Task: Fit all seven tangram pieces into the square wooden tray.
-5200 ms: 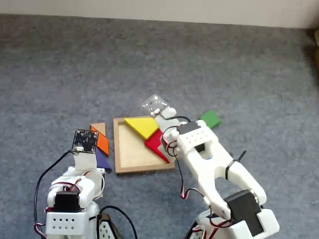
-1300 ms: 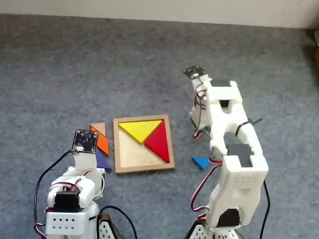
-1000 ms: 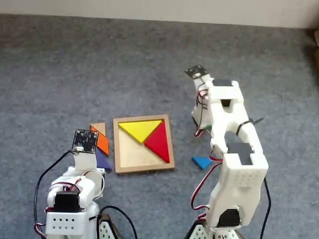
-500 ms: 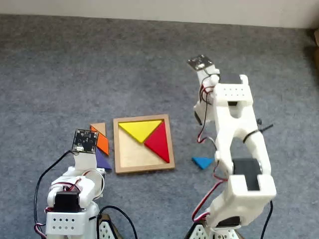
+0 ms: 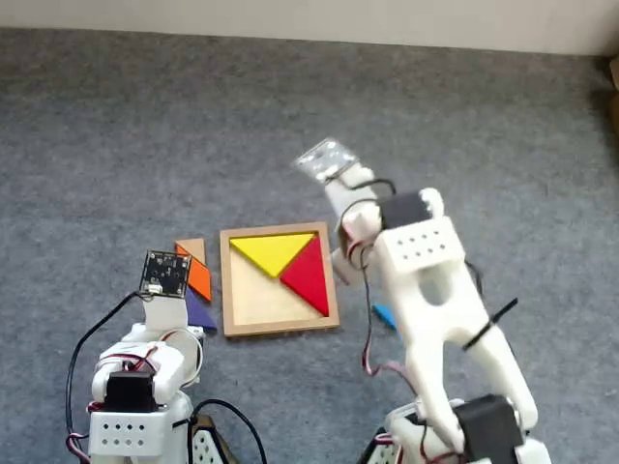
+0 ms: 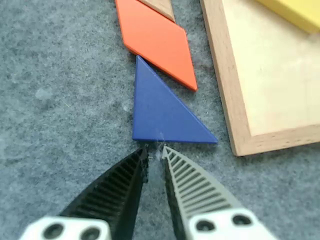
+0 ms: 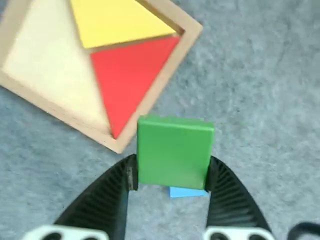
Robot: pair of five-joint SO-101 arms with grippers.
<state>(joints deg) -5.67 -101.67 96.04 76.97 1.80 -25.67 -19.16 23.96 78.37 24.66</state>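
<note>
The right pincer (image 7: 170, 172) was open about as wide as the green square (image 7: 175, 150) and clamped that piece by two opposite sides, its flat face towards the wrist camera. The square sat just outside the right edge of the wooden tray (image 5: 280, 330), beside the red triangle (image 5: 309, 275), and part of a light blue triangle (image 7: 186, 192) on the grey mat (image 5: 116, 116) showed from under it.

In the tray, the yellow triangle (image 5: 273, 249) lay along the far edge and the red one along the right edge, their slanted sides touching. The near left part of the tray floor was bare.

The left pincer (image 6: 154, 151) was low over the mat off the tray's left edge, its fingers nearly together with only a slit between them and nothing held. Its tips were right at the near side of the dark blue triangle (image 6: 160, 117). Beyond that lay the orange slanted piece (image 6: 155, 42), touching the triangle's point, and then a wood-coloured piece (image 6: 160, 6).
</note>
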